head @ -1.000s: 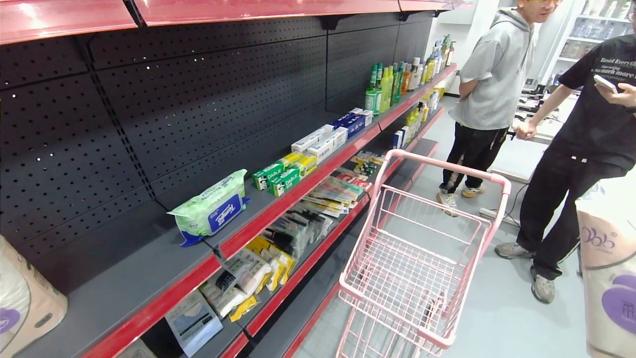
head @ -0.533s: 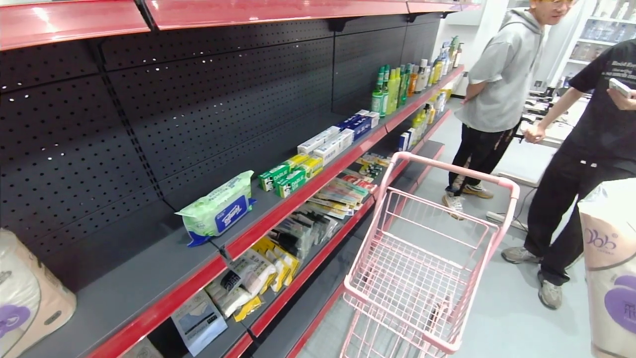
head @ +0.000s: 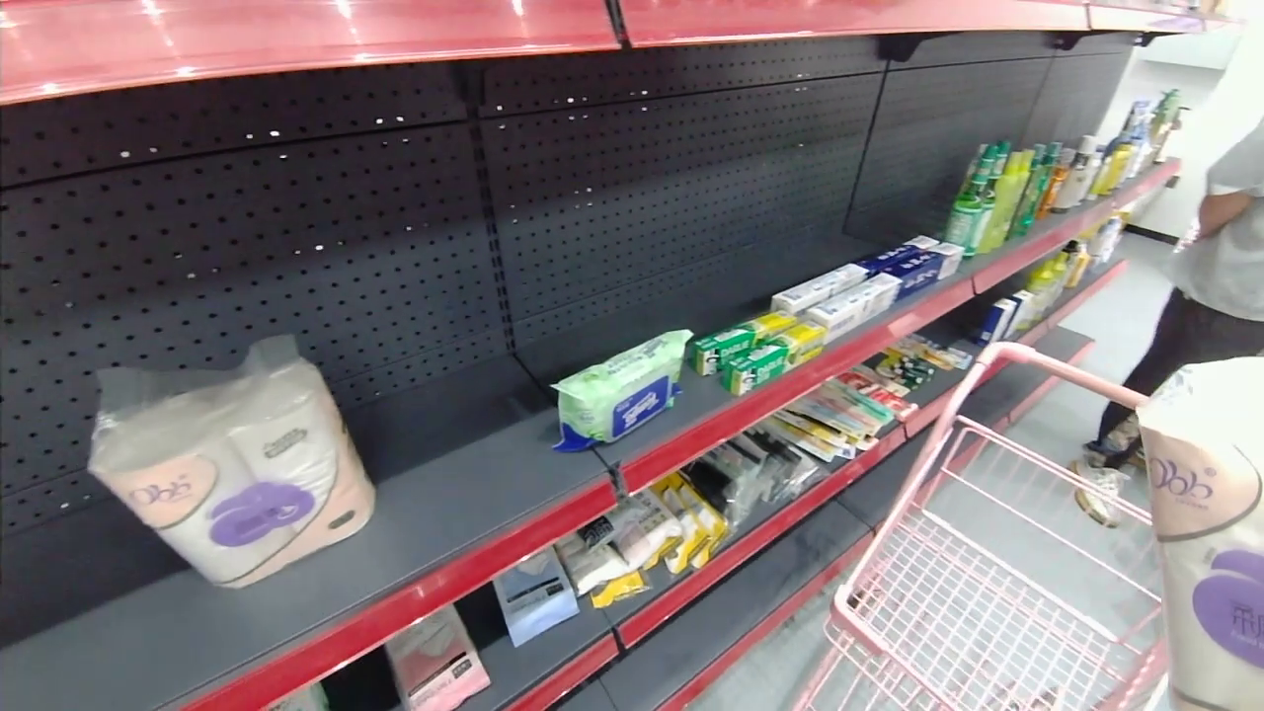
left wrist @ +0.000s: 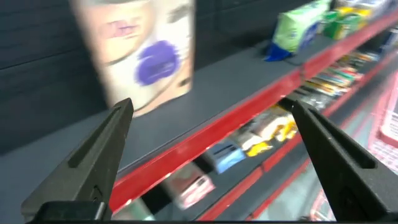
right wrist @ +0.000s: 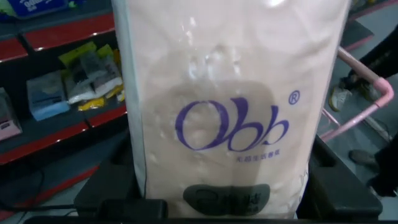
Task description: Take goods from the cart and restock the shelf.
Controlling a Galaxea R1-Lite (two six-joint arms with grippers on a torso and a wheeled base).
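At far left a toilet paper pack (head: 232, 464) stands upright on the grey shelf (head: 464, 504), close to the pegboard back. The left gripper (left wrist: 211, 162) hangs in front of the red shelf edge with its jaws spread wide apart, well clear of that pack (left wrist: 140, 53). Further right on the same shelf lie a wet wipes pack (head: 620, 400) and green toothpaste boxes (head: 755, 354). The pink cart (head: 1047, 363) stands in the aisle. At far right the right gripper (right wrist: 227, 186) is clamped on a second toilet paper pack (head: 1210, 533), held upright beside the cart
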